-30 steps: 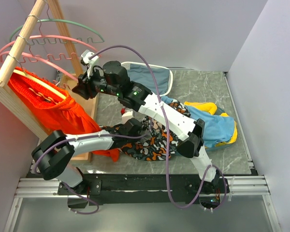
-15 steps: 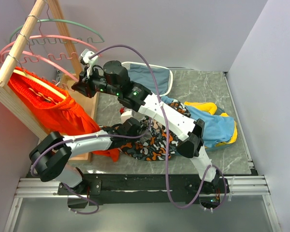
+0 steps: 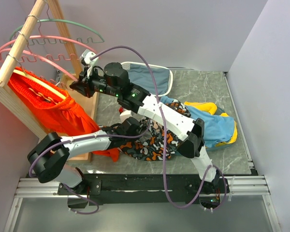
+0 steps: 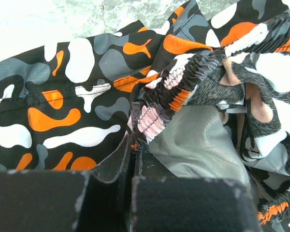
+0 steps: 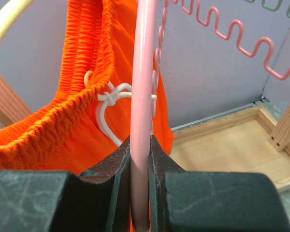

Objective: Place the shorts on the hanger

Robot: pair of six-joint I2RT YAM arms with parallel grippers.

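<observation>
The shorts (image 3: pixel 154 145), black with orange, white and grey blobs, lie crumpled on the table's near side. My left gripper (image 3: pixel 134 126) is shut on their elastic waistband; in the left wrist view the jaws (image 4: pixel 132 153) pinch the fabric (image 4: pixel 77 96). My right gripper (image 3: pixel 78 83) reaches to the rack and is shut on the pink hanger (image 3: pixel 41 60), which hangs from the wooden rod. In the right wrist view the pink bar (image 5: pixel 142 72) runs upright between the fingertips (image 5: pixel 140 145).
A wooden rack (image 3: pixel 17 53) stands at the left with an orange garment (image 3: pixel 43 104), a second pink hanger and a green hanger (image 3: pixel 63 21). Light blue and yellow clothes (image 3: pixel 215 123) lie at the right. A blue-grey garment (image 3: pixel 147 77) lies at the back.
My right gripper has shifted slightly left toward the rack, and has closed on the pink hanger. My left gripper has stayed in place with the shorts.
</observation>
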